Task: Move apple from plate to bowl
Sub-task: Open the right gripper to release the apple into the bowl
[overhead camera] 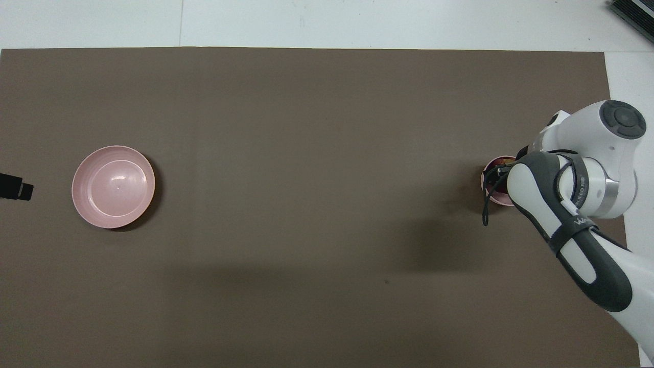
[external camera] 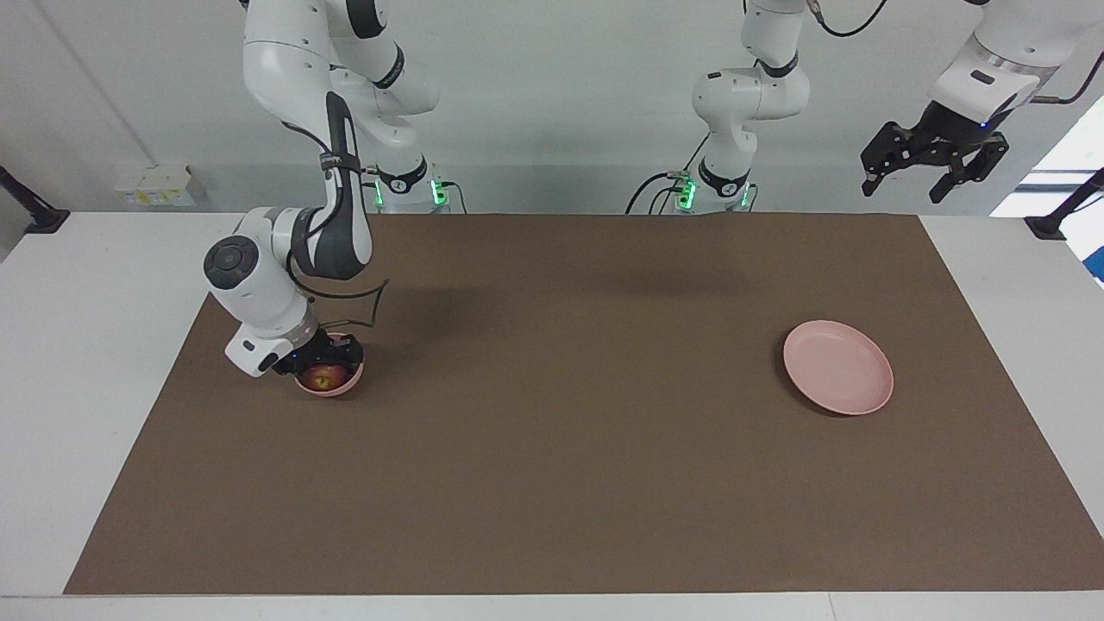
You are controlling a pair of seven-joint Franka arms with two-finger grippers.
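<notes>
On the brown mat (external camera: 552,483) you have the right gripper (external camera: 323,360) down in the bowl (external camera: 349,382) directly over the apple (external camera: 324,377) lying there, finger spread indeterminable, the empty plate (external camera: 837,366) well apart toward the left arm's end, and the left gripper (external camera: 936,166) waiting raised, fingers spread.

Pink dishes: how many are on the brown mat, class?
2. The plate lies bare toward the left arm's end; the bowl, holding the apple, sits toward the right arm's end under the right hand.
</notes>
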